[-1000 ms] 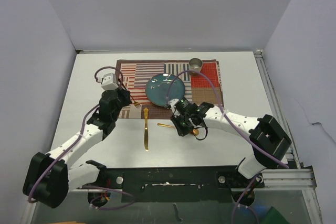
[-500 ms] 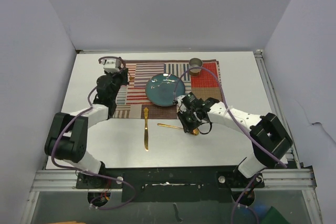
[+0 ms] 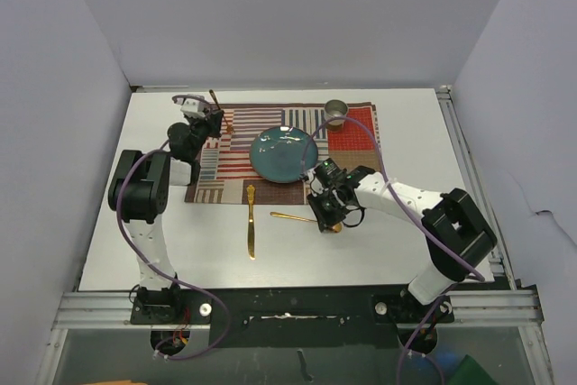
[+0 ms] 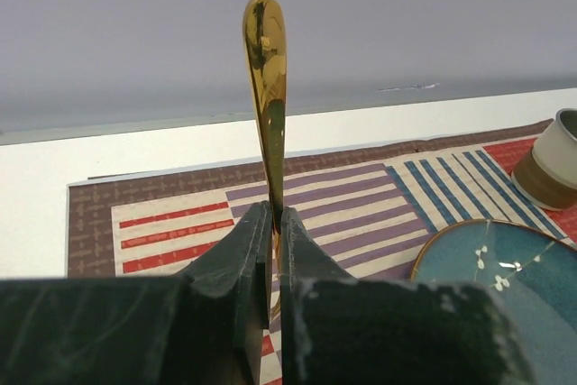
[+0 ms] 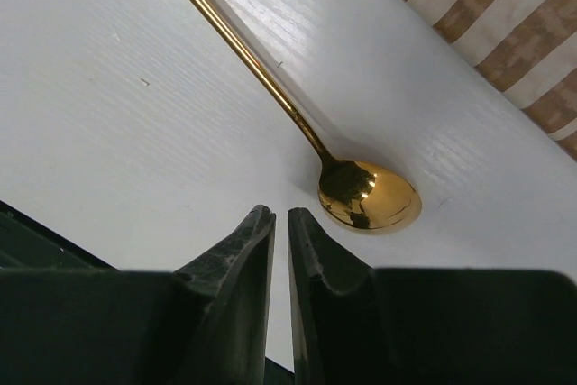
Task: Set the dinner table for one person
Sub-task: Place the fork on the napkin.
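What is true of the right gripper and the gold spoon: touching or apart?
Apart. The right wrist view shows bare white table between the fingertips of the right gripper and the bowl of the gold spoon.

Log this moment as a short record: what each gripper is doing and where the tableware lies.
left gripper: shut on gold utensil, handle upright, above placemat
right gripper: part open, empty, close beside spoon bowl
spoon: flat on dinner table, off placemat
knife: mostly on table, far end over placemat edge
plate: middle of placemat
cup: far right part of placemat
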